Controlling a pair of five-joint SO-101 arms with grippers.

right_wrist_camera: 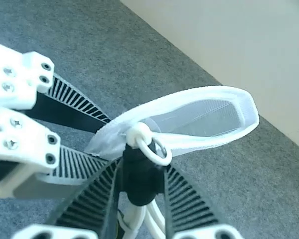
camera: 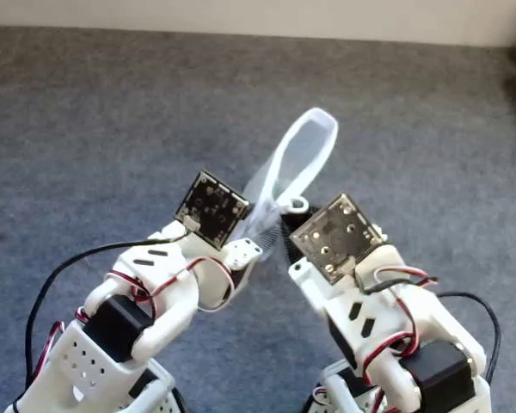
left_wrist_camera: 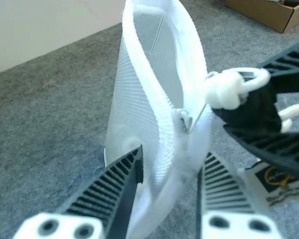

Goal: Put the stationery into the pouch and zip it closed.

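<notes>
A white mesh pouch (camera: 303, 148) stands upright between the two arms, its mouth open at the top. My left gripper (left_wrist_camera: 173, 159) is closing on the pouch (left_wrist_camera: 144, 104) at its lower end, one finger on each side of the mesh. The zipper slider (left_wrist_camera: 185, 121) sits low on the opening. My right gripper (right_wrist_camera: 142, 172) is shut on the zipper pull (right_wrist_camera: 148, 144), a black tab with a white bead and ring. A thin stick-like shape (left_wrist_camera: 157, 37) shows through the mesh inside. In the high view the left gripper (camera: 251, 245) and right gripper (camera: 285, 231) meet at the pouch's base.
Grey carpet (camera: 95, 120) covers the whole surface around the arms. A pale wall (right_wrist_camera: 229, 35) runs along the far edge. A cardboard box (left_wrist_camera: 269, 12) stands on the carpet beyond the right gripper's black fingers (left_wrist_camera: 274, 144).
</notes>
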